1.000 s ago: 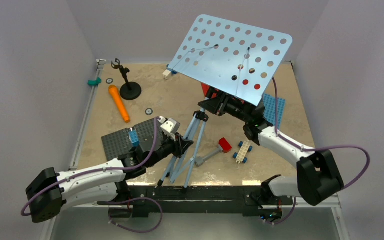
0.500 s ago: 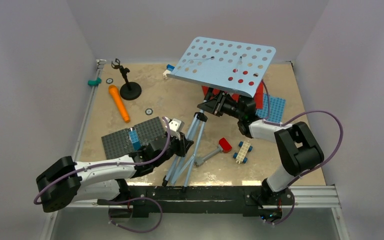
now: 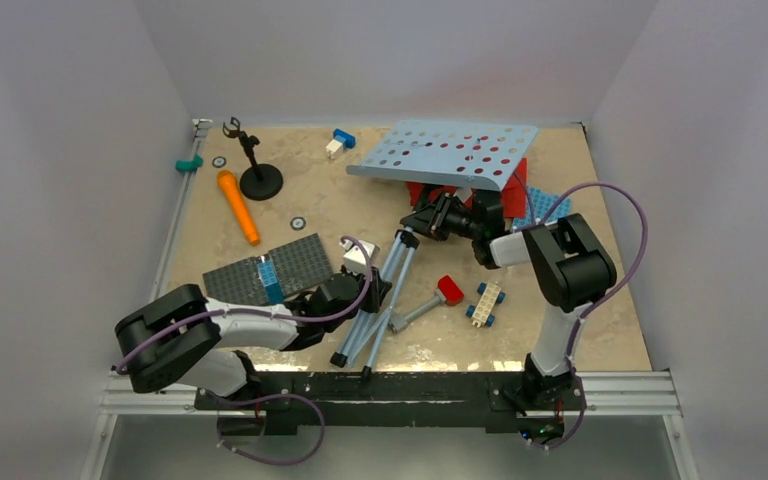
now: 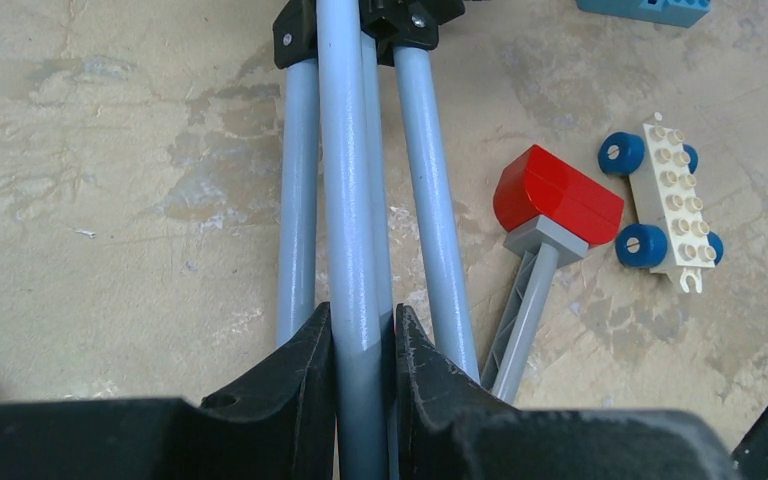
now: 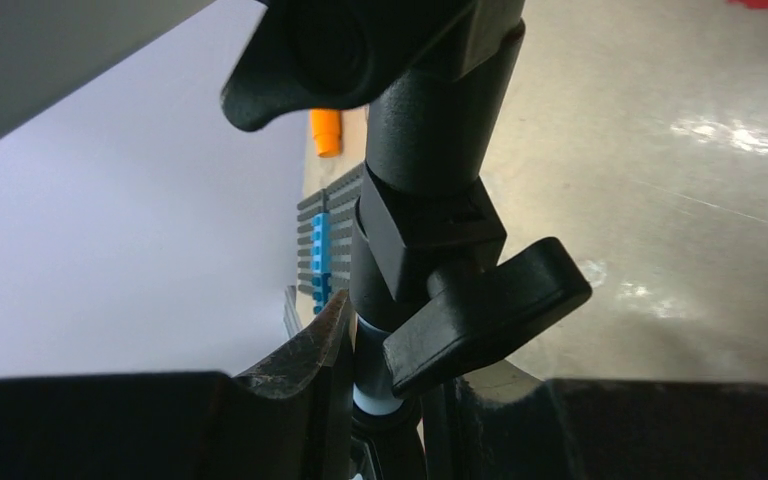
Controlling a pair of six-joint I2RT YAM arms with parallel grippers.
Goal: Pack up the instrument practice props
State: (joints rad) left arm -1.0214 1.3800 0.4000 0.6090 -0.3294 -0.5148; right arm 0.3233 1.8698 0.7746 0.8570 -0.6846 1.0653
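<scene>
Reading from left to right, we find the small black mic stand [image 3: 261, 182] upright at the far left of the table [image 3: 360, 200], with the orange toy microphone [image 3: 238, 206] lying just beside its base. Nearer the arms lies a grey building plate [image 3: 260, 275]. The left gripper [image 4: 362, 318] is closed to a narrow gap around one of the grey tripod legs [image 4: 352, 150], which are folded together and slant from the near edge toward the table centre. Right of the legs we see a red-headed toy hammer [image 4: 556, 190] and a white wheeled brick [image 4: 665, 205], both flat on the table. The pale-blue perforated music stand [image 3: 447, 152] is held tilted above the red sheet-music pages [image 3: 516, 178]. The right gripper [image 5: 392, 350] sits around the black post beneath it. One finger is hidden in the close view, so we judge the grip as probably clamped. A blue building plate [image 3: 543, 205] lies at the far right.
</scene>
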